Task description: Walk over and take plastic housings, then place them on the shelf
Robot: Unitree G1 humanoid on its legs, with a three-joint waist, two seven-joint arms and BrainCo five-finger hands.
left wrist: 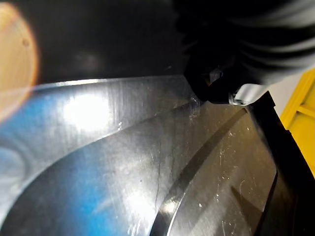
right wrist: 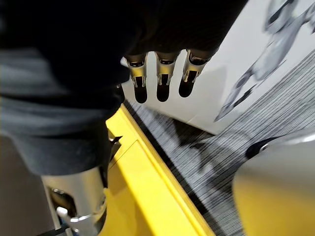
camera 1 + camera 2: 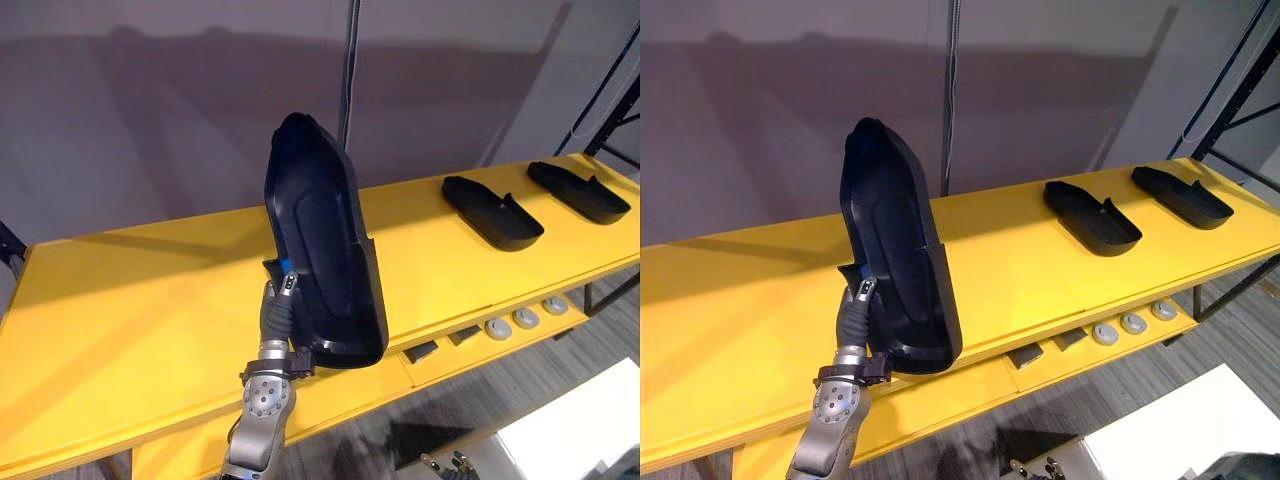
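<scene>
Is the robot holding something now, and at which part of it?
The left hand carries the upright black housing by its lower side edge; the grip itself is hidden. The right hand holds nothing.

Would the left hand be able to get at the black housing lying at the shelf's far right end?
Probably not now: the left hand carries an upright housing, and the far-right housing lies well off, beyond another housing.

A workshop or warehouse corner: a long yellow shelf on dark metal uprights carries moulded black plastic housings.
</scene>
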